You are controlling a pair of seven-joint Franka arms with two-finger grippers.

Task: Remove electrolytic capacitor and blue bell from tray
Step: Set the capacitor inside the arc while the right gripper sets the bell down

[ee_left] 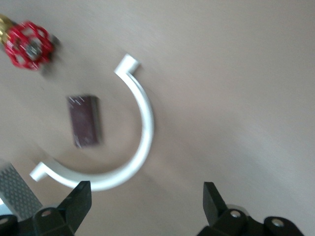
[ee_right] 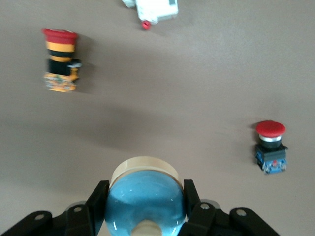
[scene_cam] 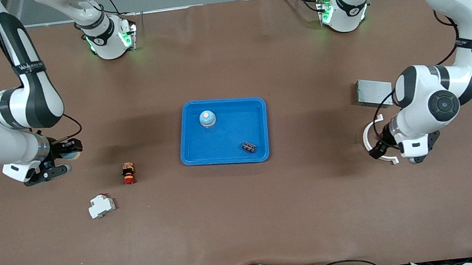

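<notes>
A blue tray [scene_cam: 261,125] lies mid-table. In it stand a blue bell [scene_cam: 207,118] with a cream base and a small dark capacitor [scene_cam: 249,147] near the corner closer to the front camera. My right gripper [scene_cam: 65,157] hangs over the table at the right arm's end, shut on a second blue bell [scene_cam: 74,155]. In the right wrist view that bell [ee_right: 145,196] fills the gap between the fingers [ee_right: 96,199]. My left gripper [scene_cam: 377,147] is open and empty over a white curved handle [scene_cam: 368,135], which also shows in the left wrist view [ee_left: 140,147].
A yellow-and-red emergency stop button [scene_cam: 128,173] and a white breaker [scene_cam: 101,206] lie between the right gripper and the tray. A red push button [ee_right: 270,147] lies near them. A metal box [scene_cam: 373,93], a dark brown block [ee_left: 84,120] and a red valve wheel [ee_left: 29,44] lie at the left arm's end.
</notes>
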